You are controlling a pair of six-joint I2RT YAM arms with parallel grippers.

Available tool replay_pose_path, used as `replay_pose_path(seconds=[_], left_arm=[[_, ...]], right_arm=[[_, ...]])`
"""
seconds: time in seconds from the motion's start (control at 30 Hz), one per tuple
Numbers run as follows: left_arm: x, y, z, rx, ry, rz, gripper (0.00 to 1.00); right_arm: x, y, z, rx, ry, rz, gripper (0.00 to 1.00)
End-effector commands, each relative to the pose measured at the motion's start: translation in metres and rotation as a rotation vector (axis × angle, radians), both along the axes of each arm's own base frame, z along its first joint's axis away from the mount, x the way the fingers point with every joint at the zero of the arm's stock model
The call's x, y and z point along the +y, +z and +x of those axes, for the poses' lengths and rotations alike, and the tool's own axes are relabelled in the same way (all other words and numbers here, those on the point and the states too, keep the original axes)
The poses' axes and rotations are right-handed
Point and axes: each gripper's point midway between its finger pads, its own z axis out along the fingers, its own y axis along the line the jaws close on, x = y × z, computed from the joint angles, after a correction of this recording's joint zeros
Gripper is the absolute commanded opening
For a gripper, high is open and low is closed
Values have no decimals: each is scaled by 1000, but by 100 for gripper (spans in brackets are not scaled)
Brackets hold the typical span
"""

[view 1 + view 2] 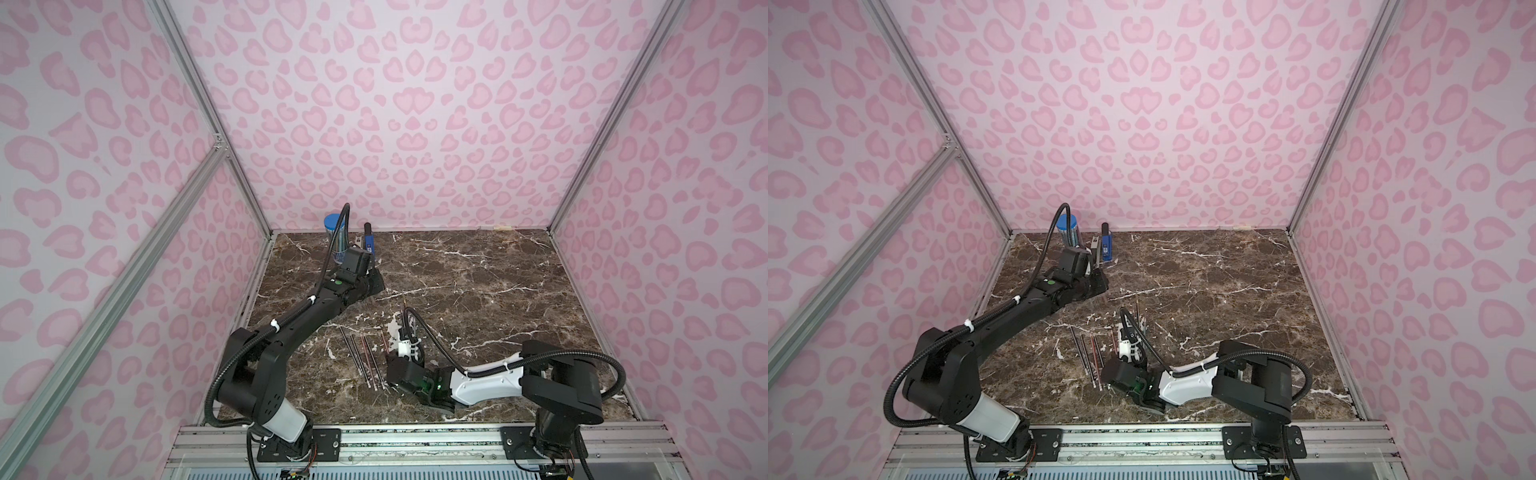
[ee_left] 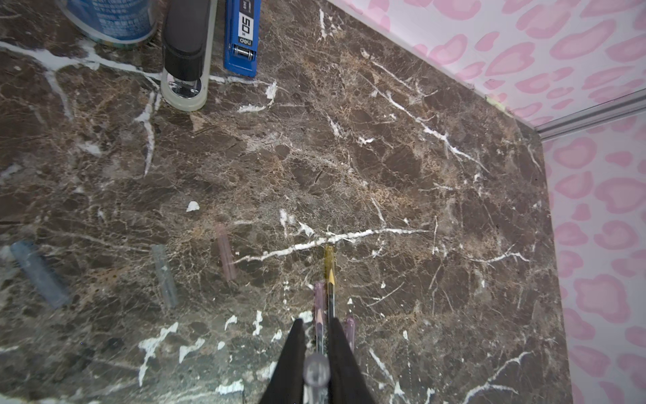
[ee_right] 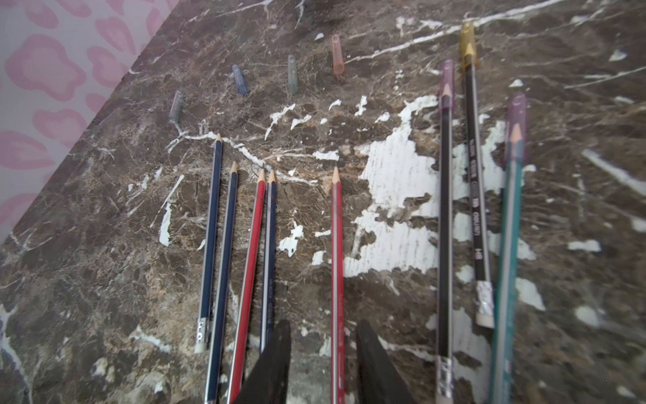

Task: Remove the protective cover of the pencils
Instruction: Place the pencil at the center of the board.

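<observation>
Your black pencil (image 3: 476,196) is showing "deli" and "HB", the blue stapler (image 2: 242,35) "50". Left claw (image 2: 317,323) is pinching a cap (image 2: 316,370); right claw (image 3: 324,325) is standing part-open, empty, over marble (image 3: 105,280).

Five uncapped pencils (image 3: 250,252) lie parallel, points bare; three capped pencils (image 3: 444,227) beside them.

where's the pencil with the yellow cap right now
In the right wrist view the yellow-capped pencil lies on the marble table between the black pencil and the teal pencil, both purple-capped; it's to the robot's right of the bare pencils.
</observation>
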Motion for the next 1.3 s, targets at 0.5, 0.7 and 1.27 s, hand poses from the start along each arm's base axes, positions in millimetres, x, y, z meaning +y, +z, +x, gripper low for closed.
replay_pose_path(seconds=[0.5, 0.7, 1.27], left_arm=[[-18, -60, 30, 119, -42, 65, 14], [-18, -76, 32, 153, -37, 78, 14], [-12, -103, 31, 213, -22, 131, 17]], right_arm=[[-65, 12, 7, -42, -130, 7, 39], [-68, 8, 7, -37, -134, 2, 39], [-59, -2, 7, -13, -115, -14, 39]])
